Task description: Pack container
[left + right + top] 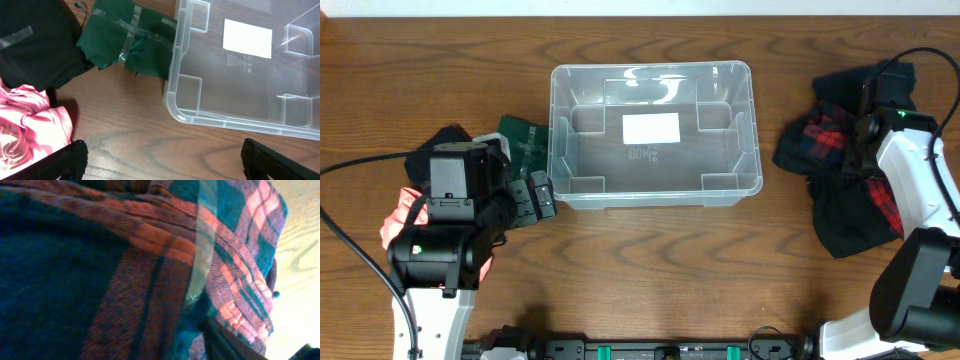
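The container (pixel 655 190) is a clear plastic bin with a white label on its base, and it stands empty mid-table. It also shows in the left wrist view (pixel 240 75). My left gripper (pixel 537 197) is open and empty just left of the bin's near left corner, over bare table (pixel 162 160). My right gripper (pixel 857 140) is pressed into a red and dark plaid garment (pixel 825 135) right of the bin. In the right wrist view the plaid cloth (pixel 150 255) fills the frame. Only one dark finger (pixel 235 342) shows there.
Left of the bin lie a taped green garment (pixel 132 42), a black garment (pixel 35 45) and a pink garment (pixel 27 125). A black garment (pixel 850 220) lies under and in front of the plaid one on the right.
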You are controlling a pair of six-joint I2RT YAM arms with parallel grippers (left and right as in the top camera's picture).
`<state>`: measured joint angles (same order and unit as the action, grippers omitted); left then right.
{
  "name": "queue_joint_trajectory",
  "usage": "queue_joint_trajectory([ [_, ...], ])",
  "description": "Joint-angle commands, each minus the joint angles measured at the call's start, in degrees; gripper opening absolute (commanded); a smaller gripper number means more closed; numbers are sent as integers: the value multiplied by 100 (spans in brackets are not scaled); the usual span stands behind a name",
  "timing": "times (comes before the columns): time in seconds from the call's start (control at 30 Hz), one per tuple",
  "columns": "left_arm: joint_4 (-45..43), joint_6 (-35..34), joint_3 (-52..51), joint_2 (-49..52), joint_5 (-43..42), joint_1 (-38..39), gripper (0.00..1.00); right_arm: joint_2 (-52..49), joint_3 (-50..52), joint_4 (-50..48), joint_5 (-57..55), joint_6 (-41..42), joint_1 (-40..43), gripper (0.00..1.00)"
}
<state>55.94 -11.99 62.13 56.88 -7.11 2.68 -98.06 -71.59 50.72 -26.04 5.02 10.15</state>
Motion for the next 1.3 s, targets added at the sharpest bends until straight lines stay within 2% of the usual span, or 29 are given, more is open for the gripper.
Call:
queue_joint_trajectory([
  [0.0,11,26,57,4,4,-24,98,-63,13,-46,28,-7,-11,63],
  [0.13,9,26,57,4,7,-24,98,-52,0,-181,422,-328,-85,64],
  [0.33,11,26,57,4,7,-24,98,-52,0,-509,636,-411,-201,70],
  [0.5,11,26,57,4,7,-24,98,-52,2,-632,1405,-660,-243,72],
  [0.83,9,26,57,4,7,-26,98,-52,4,-800,1384,-636,-214,77],
  [1.07,11,26,57,4,7,-24,98,-52,11,-811,1220,-638,-79,76],
  [1.17,11,28,57,4,7,-24,98,-55,11,-809,1145,-638,9,72],
  [1.27,11,26,57,4,7,-26,98,-55,13,-796,1123,-640,90,53],
])
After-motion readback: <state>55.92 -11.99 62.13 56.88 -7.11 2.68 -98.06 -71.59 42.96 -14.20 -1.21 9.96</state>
